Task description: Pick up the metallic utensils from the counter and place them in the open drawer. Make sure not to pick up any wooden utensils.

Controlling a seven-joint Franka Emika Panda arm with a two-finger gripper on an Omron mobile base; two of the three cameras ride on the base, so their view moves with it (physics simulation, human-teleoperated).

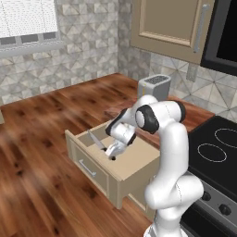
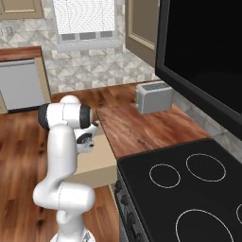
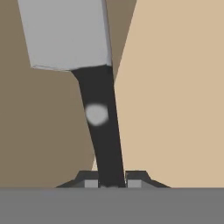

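Knife point(image 3: 97, 87) black handle clamped in gripper point(image 3: 111, 180), silver blade jutting beyond it, over open drawer point(image 1: 134, 164).

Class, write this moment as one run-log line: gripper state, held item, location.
gripper: shut on knife | knife: held by black handle, blade forward | location: inside open drawer | release: not yet

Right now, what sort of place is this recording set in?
A simulated home kitchen, by the look of it: a black stovetop with ring burners, a toaster on the wood-grain counter, and tiled walls with cabinets above.
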